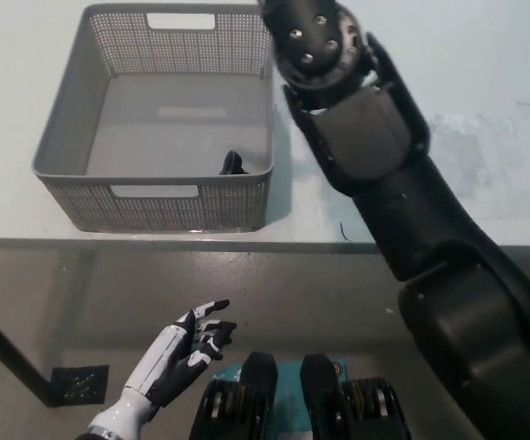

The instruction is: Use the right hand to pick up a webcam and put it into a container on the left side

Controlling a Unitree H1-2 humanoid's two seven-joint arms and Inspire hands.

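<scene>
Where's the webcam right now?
Head view: the webcam lies inside the grey basket on the table's left, against its near wall by the right corner.

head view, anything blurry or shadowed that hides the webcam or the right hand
Head view: sharp overall; the basket casts a soft shadow on the table. The webcam is only a dark shape behind the near mesh wall. The right arm runs past the top edge, so its hand is out of frame. The left hand rests low, open.

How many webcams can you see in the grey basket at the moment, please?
1. A small black webcam lies inside the grey basket, against its near wall towards the right corner. Only part of it shows above the wall; nothing else shows on the basket floor.
</scene>
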